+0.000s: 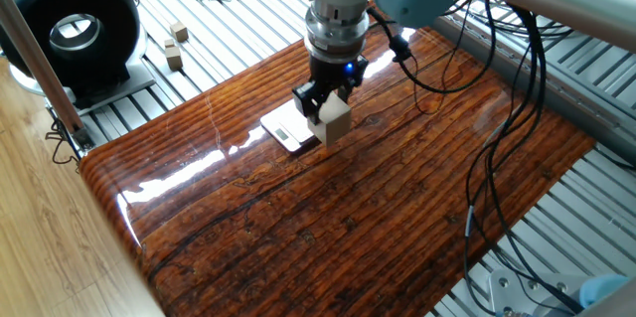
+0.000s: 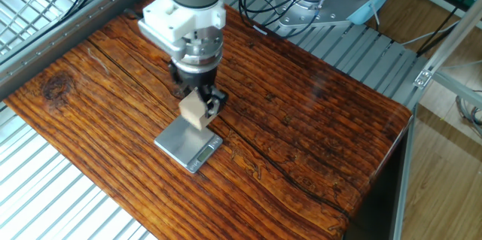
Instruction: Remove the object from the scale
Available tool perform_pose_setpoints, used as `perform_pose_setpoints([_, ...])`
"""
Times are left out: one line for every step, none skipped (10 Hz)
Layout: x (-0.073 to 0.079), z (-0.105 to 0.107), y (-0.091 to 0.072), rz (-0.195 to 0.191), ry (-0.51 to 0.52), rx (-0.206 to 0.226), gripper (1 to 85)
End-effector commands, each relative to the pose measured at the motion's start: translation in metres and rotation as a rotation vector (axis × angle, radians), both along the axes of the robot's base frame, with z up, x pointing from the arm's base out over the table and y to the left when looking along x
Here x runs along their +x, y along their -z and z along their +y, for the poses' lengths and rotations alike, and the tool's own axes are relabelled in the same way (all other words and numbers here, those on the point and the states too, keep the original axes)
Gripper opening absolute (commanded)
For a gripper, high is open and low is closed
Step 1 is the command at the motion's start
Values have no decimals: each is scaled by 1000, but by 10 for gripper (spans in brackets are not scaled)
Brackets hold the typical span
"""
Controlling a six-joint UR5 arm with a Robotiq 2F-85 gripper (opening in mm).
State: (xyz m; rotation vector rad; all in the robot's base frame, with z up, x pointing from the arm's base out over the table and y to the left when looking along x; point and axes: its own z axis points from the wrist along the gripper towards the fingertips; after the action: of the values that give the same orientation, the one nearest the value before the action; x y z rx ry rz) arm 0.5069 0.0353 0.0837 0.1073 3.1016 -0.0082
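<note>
The pale wooden block hangs in my gripper, lifted off the scale and beside its right edge. The gripper is shut on the block, its dark fingers on either side. The scale is a flat silver-grey plate on the wooden table, bare on top, with its dark display strip at the near edge. In the other fixed view the block hangs in the gripper above the far edge of the scale.
Two small tan cubes lie on the metal slats at the back left, near a black round device. Cables hang from the arm over the right of the table.
</note>
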Motion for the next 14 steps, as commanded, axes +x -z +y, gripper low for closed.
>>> perform_pose_setpoints([-20,3,-1,59,21,12,300])
perform_pose_setpoints([-21,2,1,64,19,11,300])
perform_pose_setpoints([-24,0,9,82,17,6,300])
perform_pose_setpoints([-27,0,21,96,13,9,300])
perform_pose_setpoints([-25,0,29,91,7,9,303])
perform_pose_setpoints([-25,-1,30,90,-3,3,303])
perform_pose_setpoints([-30,-1,28,108,-11,5,303])
perform_pose_setpoints([-34,-3,26,124,-10,-1,303])
perform_pose_setpoints([-35,-3,26,128,-5,-1,303])
perform_pose_setpoints([-35,-3,27,128,-4,0,303])
perform_pose_setpoints([-35,-2,27,127,-6,3,303])
perform_pose_setpoints([-34,-1,28,125,-15,11,320])
perform_pose_setpoints([-34,1,31,124,-19,26,337])
perform_pose_setpoints([-33,0,34,121,-20,29,347])
